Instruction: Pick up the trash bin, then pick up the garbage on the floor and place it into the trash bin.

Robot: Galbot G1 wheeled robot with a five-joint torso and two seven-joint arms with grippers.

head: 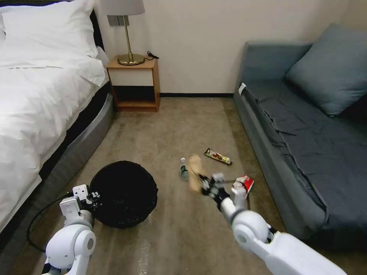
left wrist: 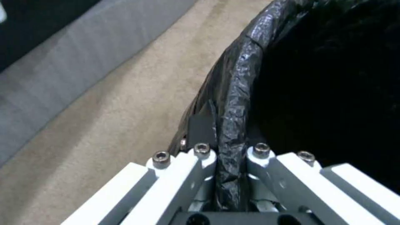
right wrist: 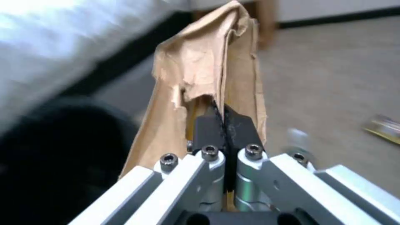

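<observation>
left gripper (left wrist: 227, 150) clamped on trash bin (head: 124, 193) rim, interior dark, contents unclear | right gripper (right wrist: 225, 125) pinching tan paper wad (right wrist: 200, 78) aloft | bottle (head: 184, 168), wrapper (head: 218, 156), packet (head: 244, 184) on carpet

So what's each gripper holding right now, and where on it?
The left gripper clamps the trash bin by its bag-covered rim. The right gripper pinches the tan paper wad at its lower edge.

The right gripper (right wrist: 225, 125) has its dark pads (right wrist: 207, 129) pressed together on a crumpled tan paper wad (right wrist: 200, 68), which stands up from between them. A blurred black trash bin (right wrist: 54, 150) lies beside it, white bed (right wrist: 62, 34) behind, over beige carpet (right wrist: 333, 78) with a blurred wrapper (right wrist: 381, 126).
</observation>
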